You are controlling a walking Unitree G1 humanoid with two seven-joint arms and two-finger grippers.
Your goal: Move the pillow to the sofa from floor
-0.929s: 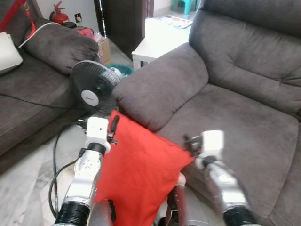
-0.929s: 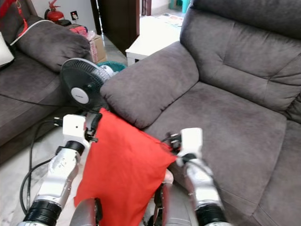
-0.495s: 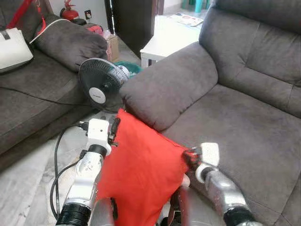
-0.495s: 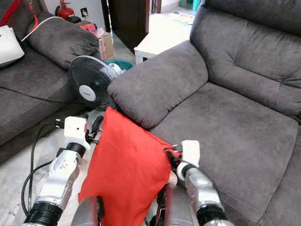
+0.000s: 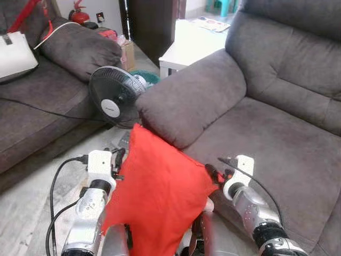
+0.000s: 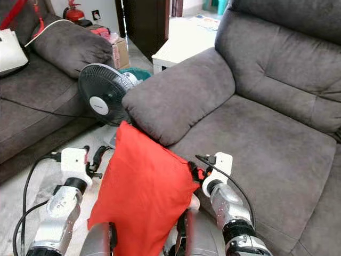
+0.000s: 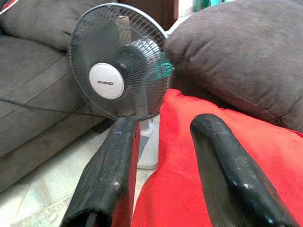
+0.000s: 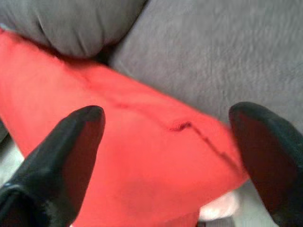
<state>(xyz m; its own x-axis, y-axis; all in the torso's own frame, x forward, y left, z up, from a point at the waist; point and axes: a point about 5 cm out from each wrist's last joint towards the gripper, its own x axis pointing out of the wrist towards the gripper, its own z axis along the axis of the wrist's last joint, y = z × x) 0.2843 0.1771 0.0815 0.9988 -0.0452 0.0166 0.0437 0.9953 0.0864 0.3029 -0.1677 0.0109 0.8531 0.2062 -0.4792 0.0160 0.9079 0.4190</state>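
A red pillow [image 5: 157,197] is hanging upright against the robot's front, between both arms. The left gripper [image 7: 163,156] is standing spread beside its edge, gripping nothing. The right gripper [image 8: 165,142] is gaping wide around the opposite corner. Behind, the grey sofa [image 5: 277,128] is waiting; a fan [image 5: 113,97] is standing on the floor [image 5: 32,208].

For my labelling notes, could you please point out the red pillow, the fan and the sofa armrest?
red pillow [image 5: 160,197], left eye view, middle of its front face.
fan [image 5: 110,106], left eye view, white hub of its grille.
sofa armrest [image 6: 178,98], right eye view, its padded top.
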